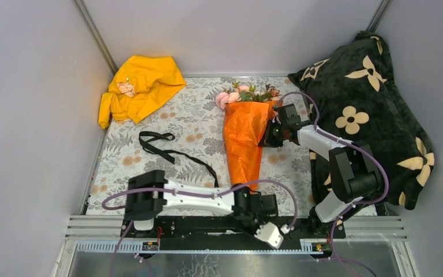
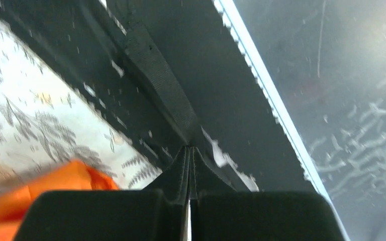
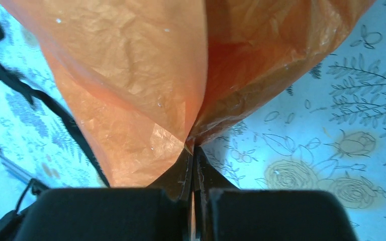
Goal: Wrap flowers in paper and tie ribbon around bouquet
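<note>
The bouquet (image 1: pixel 243 138) lies in the middle of the desk (image 1: pixel 191 124), flowers (image 1: pixel 248 93) toward 12 o'clock and tip toward 6. The right tool (image 3: pixel 193 149) is clamped on the paper (image 3: pixel 130 75) at the cone's 3 o'clock edge, probably so the wrap cannot spring apart. The left tool (image 2: pixel 189 149) is closed, seemingly on nothing, beside the tip. The ribbon (image 1: pixel 173 153) lies loose at 9 o'clock, untied.

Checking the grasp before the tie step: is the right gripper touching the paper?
Touching. In the right wrist view, the right gripper is shut on a fold of the paper, and the creases converge at its tips.
</note>
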`<state>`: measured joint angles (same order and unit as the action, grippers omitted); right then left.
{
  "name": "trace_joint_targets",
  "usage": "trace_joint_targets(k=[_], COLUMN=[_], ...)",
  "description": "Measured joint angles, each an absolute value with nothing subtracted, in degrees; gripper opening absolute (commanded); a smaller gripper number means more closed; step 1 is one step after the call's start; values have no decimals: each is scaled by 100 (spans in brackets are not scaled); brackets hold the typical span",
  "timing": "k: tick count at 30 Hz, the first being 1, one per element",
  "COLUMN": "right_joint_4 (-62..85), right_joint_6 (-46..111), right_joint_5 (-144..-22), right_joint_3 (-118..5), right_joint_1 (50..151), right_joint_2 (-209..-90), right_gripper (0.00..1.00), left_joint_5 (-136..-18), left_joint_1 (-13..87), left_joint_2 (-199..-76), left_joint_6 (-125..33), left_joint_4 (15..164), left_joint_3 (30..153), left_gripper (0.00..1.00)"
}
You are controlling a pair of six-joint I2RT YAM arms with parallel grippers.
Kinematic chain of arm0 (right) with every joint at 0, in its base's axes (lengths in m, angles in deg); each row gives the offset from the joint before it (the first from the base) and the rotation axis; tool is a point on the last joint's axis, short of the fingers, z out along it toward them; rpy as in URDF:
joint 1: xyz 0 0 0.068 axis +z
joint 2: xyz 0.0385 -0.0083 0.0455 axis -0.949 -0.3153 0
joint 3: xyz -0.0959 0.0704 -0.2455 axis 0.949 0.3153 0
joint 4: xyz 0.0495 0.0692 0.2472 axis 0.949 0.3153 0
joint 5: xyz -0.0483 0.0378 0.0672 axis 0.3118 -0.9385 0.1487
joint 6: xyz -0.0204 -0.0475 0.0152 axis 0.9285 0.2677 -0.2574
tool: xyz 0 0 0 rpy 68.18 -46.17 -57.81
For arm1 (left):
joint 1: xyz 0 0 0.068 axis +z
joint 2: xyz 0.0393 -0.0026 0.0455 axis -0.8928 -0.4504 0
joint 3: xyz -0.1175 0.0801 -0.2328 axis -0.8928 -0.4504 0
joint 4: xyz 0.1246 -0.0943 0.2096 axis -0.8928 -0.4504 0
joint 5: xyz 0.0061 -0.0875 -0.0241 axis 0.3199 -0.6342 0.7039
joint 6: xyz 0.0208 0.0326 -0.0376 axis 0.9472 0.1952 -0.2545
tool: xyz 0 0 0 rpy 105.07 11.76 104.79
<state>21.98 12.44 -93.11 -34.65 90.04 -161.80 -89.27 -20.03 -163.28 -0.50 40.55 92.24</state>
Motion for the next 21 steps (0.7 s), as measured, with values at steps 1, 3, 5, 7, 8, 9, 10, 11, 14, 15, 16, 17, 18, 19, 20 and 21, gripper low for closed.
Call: trace_joint_targets(k=[1,3,5,7,8,9,10,11,14,15,16,17,18,19,20,21], right_joint_4=[2203,2201,2194,2185,2190,2194,2203,2227,2247,2247,2251,2262,2275,2292,2325,2354], right_joint_6=[1185,1067,959,863,835,804,780,761,743,741,741,741,741,741,743,743], right_joint_5=[-9372,-9477,-9571,-9665,-9707,-9728,-9763,-9803,-9855,-9862,-9864,-9866,-9868,-9871,-9873,-9875], right_joint_3=[-3513,-3618,-3721,-3828,-3865,-3896,-3928,-3959,-4005,-4007,-4007,-4007,-4007,-4009,-4018,-4029], right_joint_1=[9004,9004,9004,9004,9004,9006,9006,9015,9039,9050,9058,9065,9076,9087,9104,9122], right_joint_2=[-16189,-16193,-16193,-16193,-16193,-16193,-16191,-16191,-16191,-16191,-16191,-16191,-16191,-16191,-16191,-16191], right_gripper=[0,0,0,0,0,0,0,0,0,0,0,0,0,0,0,0], left_joint_5=[-8803,-8626,-8433,-8164,-7992,-7767,-7450,-7211,-6366,-6143,-5909,-5767,-5629,-5520,-5432,-5380], left_joint_1=[-2143,-2309,-2425,-2471,-2473,-2473,-2469,-2462,-2403,-2368,-2313,-2268,-2209,-2147,-2084,-2036], left_joint_2=[-16498,-16704,-16828,-16881,-16889,-16898,-16913,-16933,-17001,-17016,-17023,-17023,-17023,-17025,-17031,-17051], left_joint_6=[-39,-11,46,120,159,203,243,264,341,376,431,490,555,625,684,734], left_joint_4=[4140,4262,4439,4706,4857,5023,5242,5408,5945,6096,6308,6463,6632,6807,6981,7121], left_joint_3=[9318,9464,9591,9646,9644,9642,9631,9631,9648,9668,9681,9687,9685,9674,9648,9628], left_gripper=[0,0,0,0,0,0,0,0,0,0,0,0,0,0,0,0])
